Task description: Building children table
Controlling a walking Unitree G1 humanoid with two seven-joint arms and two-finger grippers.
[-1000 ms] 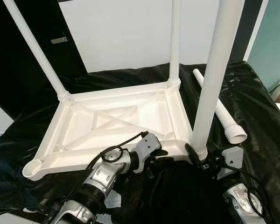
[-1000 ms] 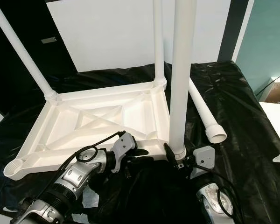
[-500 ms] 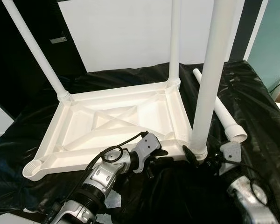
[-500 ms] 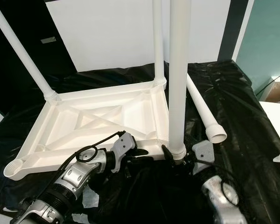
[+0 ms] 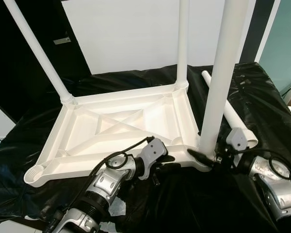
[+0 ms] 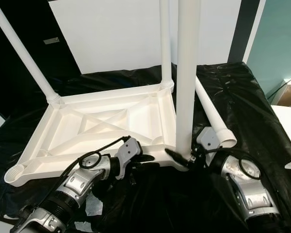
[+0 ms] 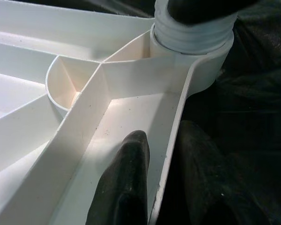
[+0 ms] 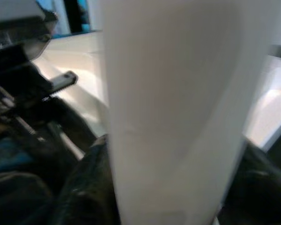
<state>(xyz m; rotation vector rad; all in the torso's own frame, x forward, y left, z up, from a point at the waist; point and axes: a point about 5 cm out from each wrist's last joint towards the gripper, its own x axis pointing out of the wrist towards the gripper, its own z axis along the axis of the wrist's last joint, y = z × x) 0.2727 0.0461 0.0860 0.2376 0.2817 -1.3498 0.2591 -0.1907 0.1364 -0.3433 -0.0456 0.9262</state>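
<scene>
One spare leg (image 5: 227, 112) behind R tool (image 5: 209, 159), clamped on upright leg (image 5: 218, 87); L tool (image 7: 161, 183) pinching tabletop (image 5: 116, 127) rim.

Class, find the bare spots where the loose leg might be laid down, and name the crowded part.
Free: black sheet right of the loose leg. Crowded: the near corner, where right gripper clamps the upright leg and left gripper pinches the tabletop rim.

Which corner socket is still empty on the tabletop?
The near-left socket of the upside-down tabletop is empty; the other three hold upright legs, and the fourth leg lies beside it.
</scene>
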